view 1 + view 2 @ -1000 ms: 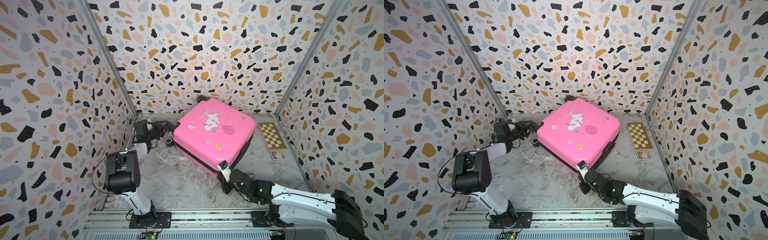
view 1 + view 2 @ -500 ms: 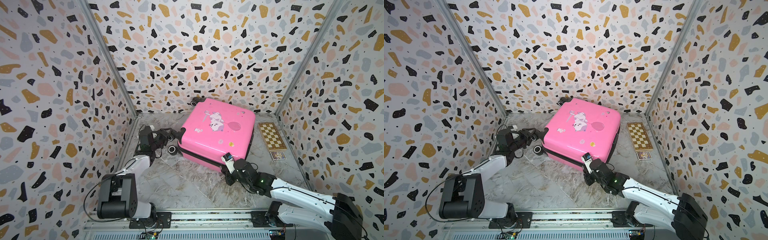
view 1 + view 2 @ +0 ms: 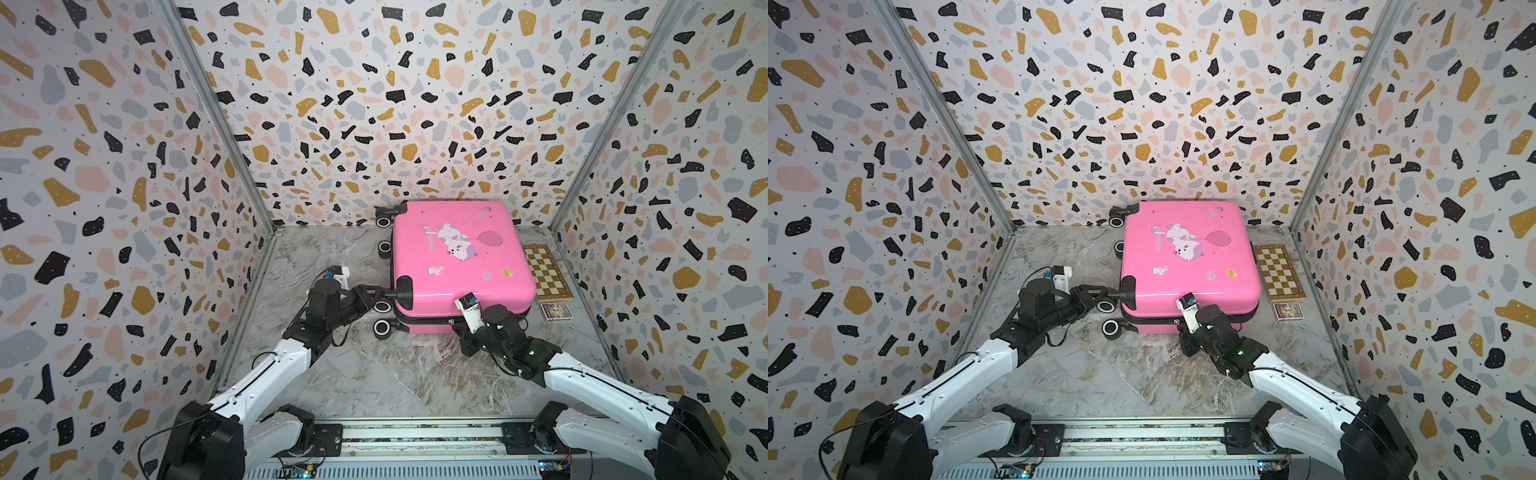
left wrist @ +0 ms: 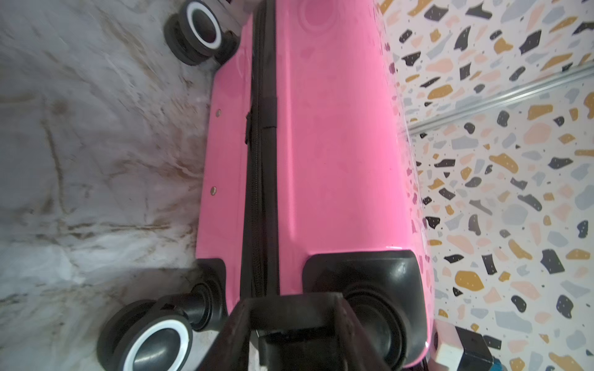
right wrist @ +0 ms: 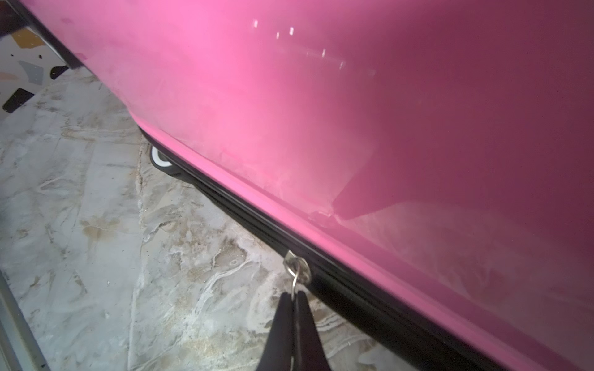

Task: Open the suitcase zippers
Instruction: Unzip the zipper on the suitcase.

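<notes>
Suitcase (image 3: 461, 257) lies flat on the floor (image 3: 374, 374), cat print up, far edge at the back wall, shell halves together. Right gripper (image 5: 294, 294) is at the suitcase's near side. Its jaws are pinched fully together on the metal ring of the zipper pull (image 5: 295, 266), which hangs from the black zipper (image 5: 369, 302). Left gripper (image 3: 380, 293) sits against the black wheel housing (image 3: 404, 291) at the suitcase's near corner; its jaws are partly closed around the black wheel mount there. Chessboard (image 3: 544, 272) lies just beside the suitcase's opposite side
</notes>
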### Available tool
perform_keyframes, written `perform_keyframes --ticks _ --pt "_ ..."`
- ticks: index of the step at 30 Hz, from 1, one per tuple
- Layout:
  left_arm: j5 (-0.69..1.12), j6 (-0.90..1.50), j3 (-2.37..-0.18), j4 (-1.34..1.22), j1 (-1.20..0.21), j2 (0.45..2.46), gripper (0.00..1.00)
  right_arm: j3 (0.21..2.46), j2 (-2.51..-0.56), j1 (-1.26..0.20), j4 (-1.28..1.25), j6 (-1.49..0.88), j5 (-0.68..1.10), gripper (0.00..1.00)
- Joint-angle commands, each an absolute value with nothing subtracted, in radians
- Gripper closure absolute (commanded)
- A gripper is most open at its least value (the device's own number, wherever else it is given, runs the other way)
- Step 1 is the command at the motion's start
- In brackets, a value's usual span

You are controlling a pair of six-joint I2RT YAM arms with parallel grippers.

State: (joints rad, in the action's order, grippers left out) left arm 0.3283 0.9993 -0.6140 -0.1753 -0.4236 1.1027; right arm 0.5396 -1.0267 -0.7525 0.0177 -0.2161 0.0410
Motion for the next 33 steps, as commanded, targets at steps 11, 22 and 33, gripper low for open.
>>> perform_keyframes --ticks 11,22,33 --pt "0.298 1.002 -0.624 -0.121 -0.737 1.133 0.63 0.576 -1.133 -1.048 -0.246 -0.156 0.023 1.00" --pt "0.092 0.740 -0.815 0.255 -0.701 1.037 0.01 0.377 -0.948 -1.055 -0.210 -0.259 -0.059 1.00" --pt "0.488 0.801 -1.061 0.114 -0.174 1.315 0.01 0.274 -0.754 -1.055 -0.102 -0.321 -0.077 1.00"
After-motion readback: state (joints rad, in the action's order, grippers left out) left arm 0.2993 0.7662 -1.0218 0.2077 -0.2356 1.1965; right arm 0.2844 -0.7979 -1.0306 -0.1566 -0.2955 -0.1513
